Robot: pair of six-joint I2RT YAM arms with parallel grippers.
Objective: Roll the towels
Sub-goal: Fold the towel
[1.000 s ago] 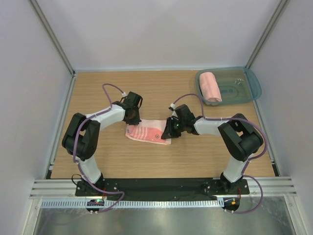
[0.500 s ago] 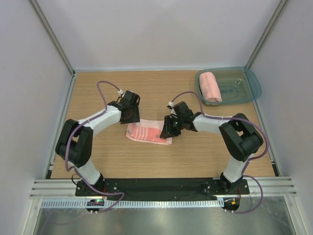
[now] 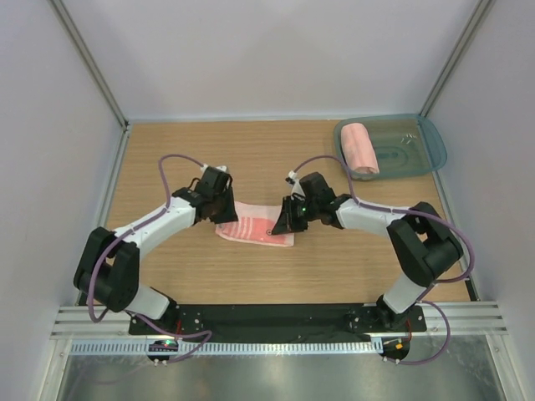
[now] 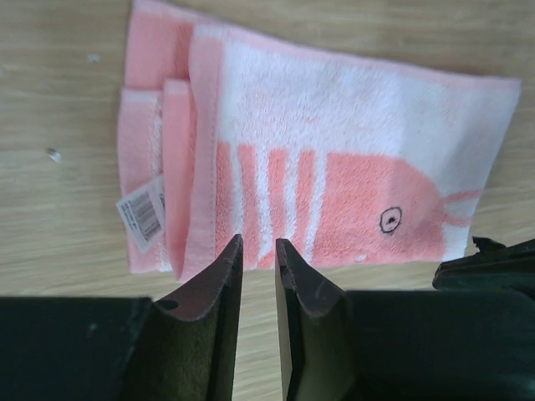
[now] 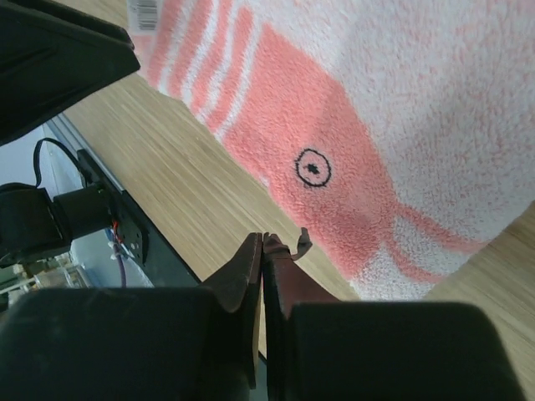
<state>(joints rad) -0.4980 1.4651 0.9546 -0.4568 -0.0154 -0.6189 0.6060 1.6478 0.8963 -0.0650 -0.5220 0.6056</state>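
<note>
The smaller salmon-pink terry towel with reddish stripes and a ringed dot (image 3: 255, 227) is laid flat and folded on the wooden surface (image 3: 334, 267), its long axis running left to right between the arms. The larger plain pink towel (image 3: 361, 149) is found rolled in the teal plastic bin (image 3: 426, 146). The left gripper (image 4: 257, 242), narrowly spread and empty, is placed at the layered, labelled end, and the right gripper (image 5: 263, 238), pressed together on nothing, just off the edge by the dot; both are judged equally near.
</note>
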